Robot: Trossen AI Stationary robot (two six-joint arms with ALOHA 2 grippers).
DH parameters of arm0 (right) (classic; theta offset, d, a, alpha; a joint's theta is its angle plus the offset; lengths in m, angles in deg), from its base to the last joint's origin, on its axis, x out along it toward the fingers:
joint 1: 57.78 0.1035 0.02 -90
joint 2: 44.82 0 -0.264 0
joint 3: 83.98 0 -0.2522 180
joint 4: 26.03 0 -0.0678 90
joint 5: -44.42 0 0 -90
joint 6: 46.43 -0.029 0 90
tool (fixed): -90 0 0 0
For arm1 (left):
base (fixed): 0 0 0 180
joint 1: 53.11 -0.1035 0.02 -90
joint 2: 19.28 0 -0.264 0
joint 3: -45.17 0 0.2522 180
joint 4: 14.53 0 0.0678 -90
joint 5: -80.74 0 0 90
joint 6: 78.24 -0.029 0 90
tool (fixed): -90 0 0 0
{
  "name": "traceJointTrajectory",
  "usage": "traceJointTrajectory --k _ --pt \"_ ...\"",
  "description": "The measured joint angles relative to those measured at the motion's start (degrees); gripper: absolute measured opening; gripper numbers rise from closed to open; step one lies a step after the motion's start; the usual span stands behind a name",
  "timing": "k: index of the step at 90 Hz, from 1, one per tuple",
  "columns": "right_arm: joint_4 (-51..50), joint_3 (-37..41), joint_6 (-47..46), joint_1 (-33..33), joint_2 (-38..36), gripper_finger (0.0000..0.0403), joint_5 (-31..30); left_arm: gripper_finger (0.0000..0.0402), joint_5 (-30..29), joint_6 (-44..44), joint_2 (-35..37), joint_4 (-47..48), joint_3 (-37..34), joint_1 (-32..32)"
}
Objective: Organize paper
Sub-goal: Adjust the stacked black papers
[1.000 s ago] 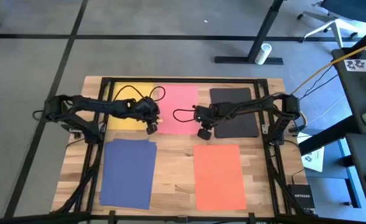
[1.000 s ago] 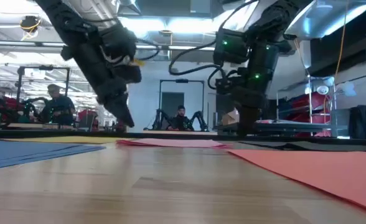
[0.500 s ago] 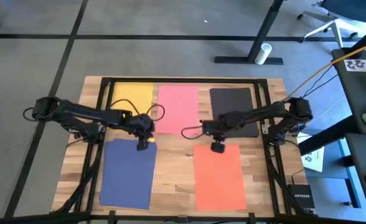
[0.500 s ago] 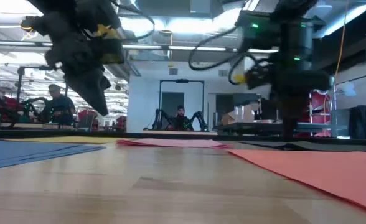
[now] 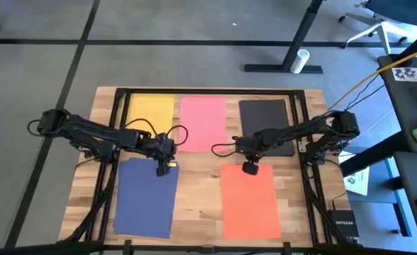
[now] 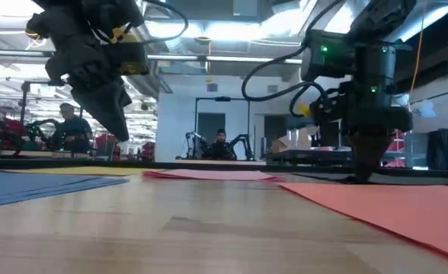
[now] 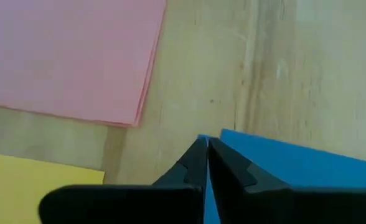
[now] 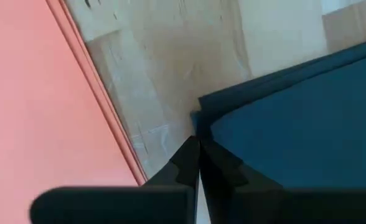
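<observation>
Five stacks of sheets are lying flat, apart: yellow [image 5: 150, 110] at eleven o'clock, pink [image 5: 203, 122] at twelve, black [image 5: 265, 117] at one, navy [image 5: 145, 198] at seven, orange [image 5: 249, 202] at five.

The only words to read are "NETGEAR" on a small black box [image 5: 341, 227] and some upside-down letters like "SAS" on a white sign [image 5: 414, 74]. The box is at the tabletop's near right corner; the sign is off the tabletop, far out past the right end effector [image 5: 250, 168].

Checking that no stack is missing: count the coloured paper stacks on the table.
5, none seemingly hidden. Far row: yellow stack, pink stack, black stack. Near row: navy blue stack, orange stack.
</observation>
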Motion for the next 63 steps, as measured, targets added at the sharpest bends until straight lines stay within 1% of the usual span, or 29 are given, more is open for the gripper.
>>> traceJointTrajectory --k 63 --pt "2.51 0.11 -2.79 -0.22 0.22 0.0000 -2.58 0.0000 -0.63 -0.07 -0.04 0.44 0.00 0.00"
